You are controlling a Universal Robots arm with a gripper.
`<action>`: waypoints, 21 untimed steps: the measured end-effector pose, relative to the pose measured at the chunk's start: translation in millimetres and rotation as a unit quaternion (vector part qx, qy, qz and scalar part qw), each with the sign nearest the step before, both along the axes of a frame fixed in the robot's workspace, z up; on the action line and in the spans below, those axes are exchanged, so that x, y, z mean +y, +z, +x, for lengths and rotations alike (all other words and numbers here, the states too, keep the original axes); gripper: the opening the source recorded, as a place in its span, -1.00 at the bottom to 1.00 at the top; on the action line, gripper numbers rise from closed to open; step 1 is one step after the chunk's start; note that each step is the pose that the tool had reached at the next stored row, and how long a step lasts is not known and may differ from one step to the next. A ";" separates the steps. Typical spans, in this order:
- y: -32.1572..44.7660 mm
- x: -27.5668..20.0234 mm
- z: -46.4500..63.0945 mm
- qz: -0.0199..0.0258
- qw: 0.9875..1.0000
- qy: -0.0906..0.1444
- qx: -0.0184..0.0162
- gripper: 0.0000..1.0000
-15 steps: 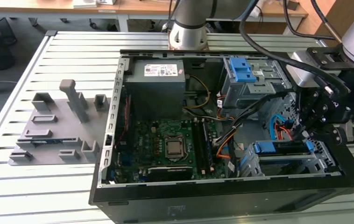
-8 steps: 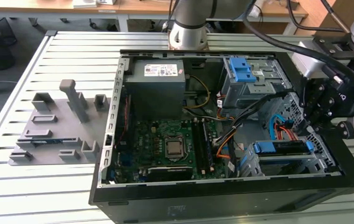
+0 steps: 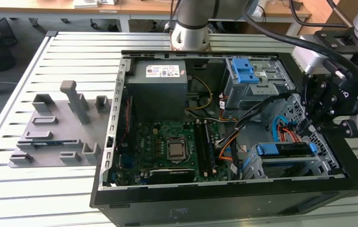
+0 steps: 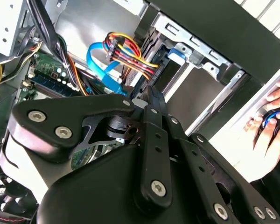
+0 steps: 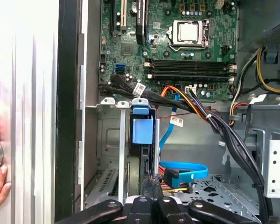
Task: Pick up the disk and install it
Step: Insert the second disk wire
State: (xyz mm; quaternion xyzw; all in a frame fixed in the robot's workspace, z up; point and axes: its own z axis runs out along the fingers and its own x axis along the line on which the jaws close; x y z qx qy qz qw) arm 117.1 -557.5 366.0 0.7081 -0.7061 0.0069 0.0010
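The disk (image 3: pixel 284 150) sits in the drive cage at the exterior view's right side of the open computer case (image 3: pixel 229 196), its blue carrier frame along its edges. In the first wrist view the disk (image 5: pixel 142 133) stands edge-on in its slot, blue tab facing the motherboard. My gripper (image 3: pixel 309 126) hangs over the cage just above the disk's outer end. In both wrist views the gripper (image 5: pixel 151 183) (image 4: pixel 151 95) has its fingers closed together, tips at the disk's near end, with nothing seen between them. The blue carrier (image 4: pixel 177 50) lies just beyond the tips.
A grey power-supply box (image 3: pixel 160 82) and a blue latch piece (image 3: pixel 245 71) sit at the case's far end, the motherboard (image 3: pixel 166 146) in the middle. Bundled cables (image 5: pixel 210 116) and a blue ribbon (image 5: pixel 182 170) run beside the cage. A grey fixture (image 3: pixel 59 127) stands left. A person's hand (image 4: pixel 275 116) rests on the table.
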 end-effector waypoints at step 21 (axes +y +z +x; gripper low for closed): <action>11.3 0.8 -14.6 0.000 1.000 0.000 0.000 -0.79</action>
